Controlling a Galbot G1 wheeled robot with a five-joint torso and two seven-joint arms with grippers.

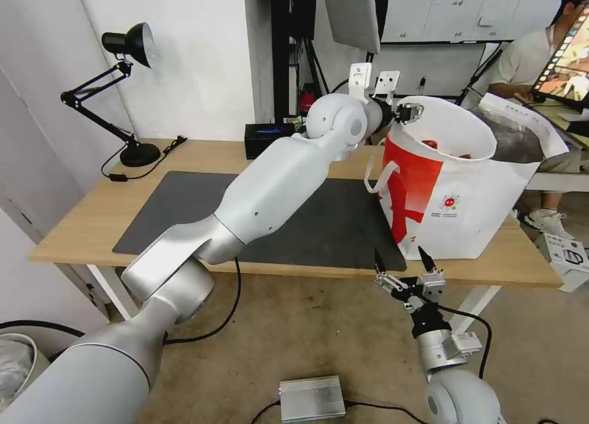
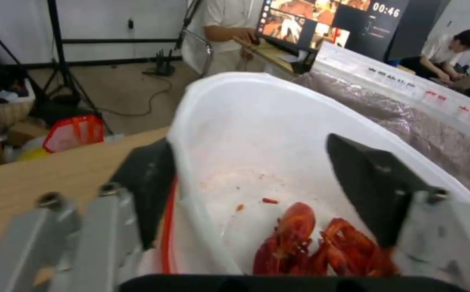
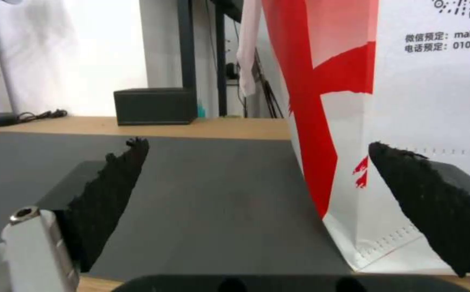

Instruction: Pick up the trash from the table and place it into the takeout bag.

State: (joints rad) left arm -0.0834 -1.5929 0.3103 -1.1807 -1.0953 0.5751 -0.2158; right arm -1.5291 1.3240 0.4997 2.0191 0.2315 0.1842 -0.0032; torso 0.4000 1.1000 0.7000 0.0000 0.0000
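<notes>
Left arm is stretched across the table [image 1: 184,160] toward 1 o'clock, with the left gripper [image 1: 410,112] at the near-left rim of the takeout bag [image 1: 485,221]. Wrist cam: its black fingers [image 2: 373,184] are spread wide, one outside the white bowl [image 2: 257,134], one over its inside. The jaws straddle the bowl wall but aren't closed on it. The bowl sits tilted in the bag mouth, with red crayfish shells [image 2: 322,247] piled at its low end and foil lining [image 2: 408,121] visible beyond the rim.

Bag stands upright at the right end of the table, on the right edge of the dark mat [image 1: 184,203], red panel facing left, strap handle [image 1: 377,178] hanging at its left side.

Right gripper [image 1: 402,265] hovers low at 5 o'clock, just off the table's front edge, below the bag's near corner. Jaws are wide, holding nothing. In its wrist cam the fingers frame the mat and the bag's bottom corner [image 3: 376,227].

Black tissue box [image 1: 267,139] at the back edge, 12 o'clock. Desk lamp [image 1: 126,92] at 10 o'clock.
</notes>
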